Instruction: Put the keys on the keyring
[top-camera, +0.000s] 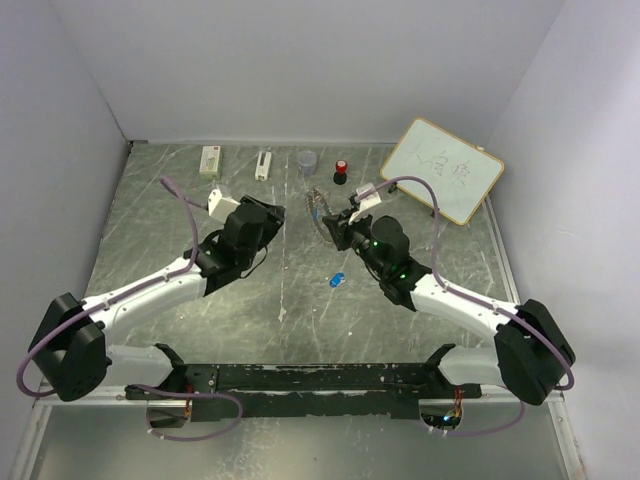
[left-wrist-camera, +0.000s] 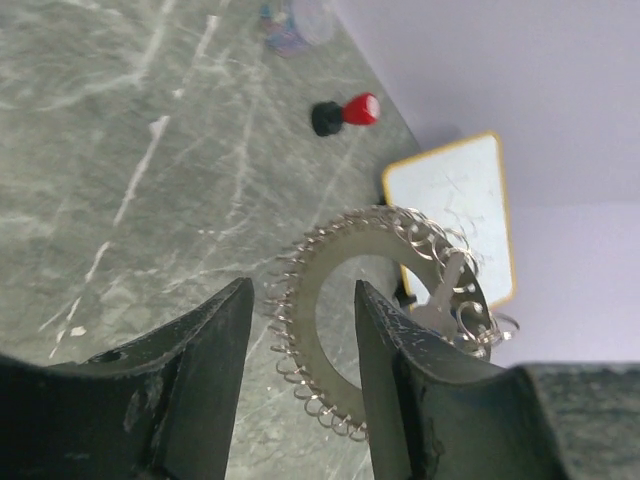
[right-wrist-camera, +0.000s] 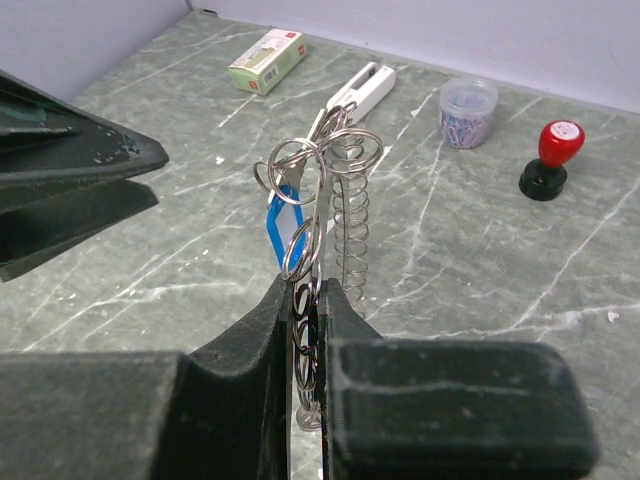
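Right end effector (right-wrist-camera: 305, 292) tight on the keyring (right-wrist-camera: 350, 215) edge; left end effector (left-wrist-camera: 302, 292) apart just beside it, open worktop (top-camera: 300, 320) all around.

There are two tiny blue-headed keys (top-camera: 336, 279), plus one each of fringed grey metal keyring (left-wrist-camera: 308, 300), red-and-black knob (top-camera: 341, 171), clear cup (top-camera: 307, 161), white stapler (top-camera: 263, 165), pale box (top-camera: 210, 161) and whiteboard (top-camera: 442, 170).

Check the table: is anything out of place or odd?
One blue key lies loose on the table between the arms, apart from the ring pinched in the right hand. Nothing looks spilled or damaged.
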